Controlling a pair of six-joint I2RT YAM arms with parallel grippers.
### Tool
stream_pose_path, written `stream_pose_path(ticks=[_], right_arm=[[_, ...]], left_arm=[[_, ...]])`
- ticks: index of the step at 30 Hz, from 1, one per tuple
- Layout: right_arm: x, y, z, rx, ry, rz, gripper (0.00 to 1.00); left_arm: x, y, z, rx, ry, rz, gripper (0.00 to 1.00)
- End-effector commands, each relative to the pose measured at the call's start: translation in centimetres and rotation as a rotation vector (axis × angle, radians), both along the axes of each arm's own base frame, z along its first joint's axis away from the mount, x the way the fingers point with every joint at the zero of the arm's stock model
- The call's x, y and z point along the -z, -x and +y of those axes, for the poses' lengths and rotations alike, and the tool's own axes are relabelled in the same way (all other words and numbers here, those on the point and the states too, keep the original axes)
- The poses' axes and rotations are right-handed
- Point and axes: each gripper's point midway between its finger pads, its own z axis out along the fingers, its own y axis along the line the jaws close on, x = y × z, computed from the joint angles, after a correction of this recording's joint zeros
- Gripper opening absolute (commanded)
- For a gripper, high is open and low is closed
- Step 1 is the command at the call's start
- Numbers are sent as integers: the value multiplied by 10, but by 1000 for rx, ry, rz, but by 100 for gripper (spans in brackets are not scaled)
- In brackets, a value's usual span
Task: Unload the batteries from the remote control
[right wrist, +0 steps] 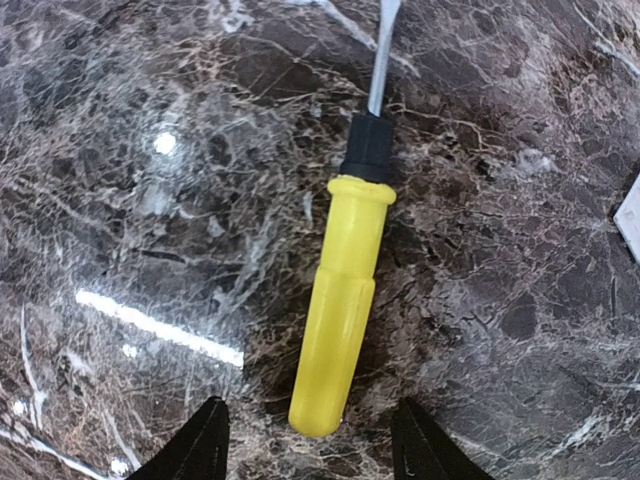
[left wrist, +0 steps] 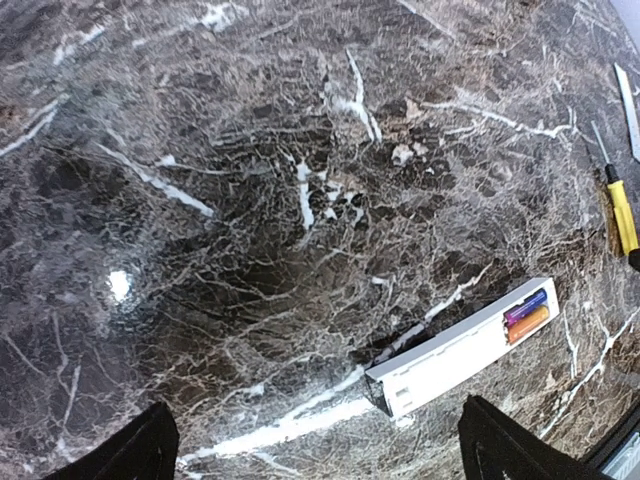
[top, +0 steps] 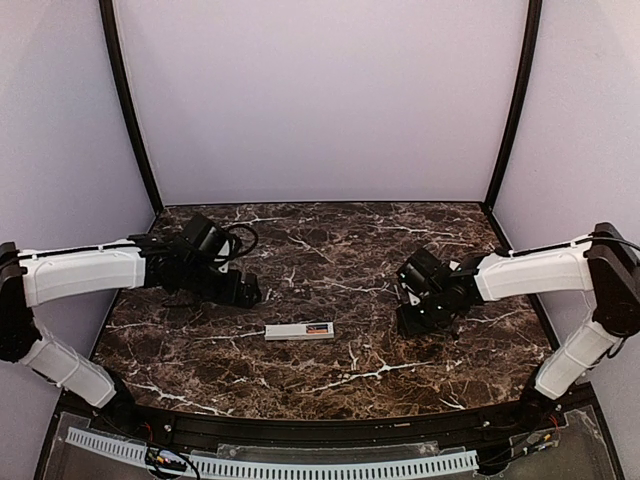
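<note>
Now: nothing lifted — nothing gripped.
Remote control (top: 299, 330): flat on marble table (top: 400, 250), centre-near, recess up.
Batteries (left wrist: 527, 312): two, seated at its right end; judged light, rigid, slick, prone to roll — lever at an end.
Left gripper (left wrist: 320, 452): wide apart, empty.
Right gripper (right wrist: 313, 450): jaws apart, straddling yellow screwdriver (right wrist: 345, 300) handle, not touching.
</note>
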Motion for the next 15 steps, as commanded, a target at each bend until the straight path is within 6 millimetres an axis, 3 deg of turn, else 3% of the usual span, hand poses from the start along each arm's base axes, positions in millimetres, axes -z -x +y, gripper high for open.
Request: stream_pose_path(ticks=[1, 9, 15], right_arm=[[2, -13, -1, 13, 47, -24, 50], [12, -17, 0, -6, 98, -5, 28], [11, -17, -2, -25, 117, -14, 7]], left_arm=[[-11, 12, 28, -15, -51, -61, 99], [-23, 23, 38, -30, -12, -108, 98], [-38, 20, 33, 1, 20, -169, 98]])
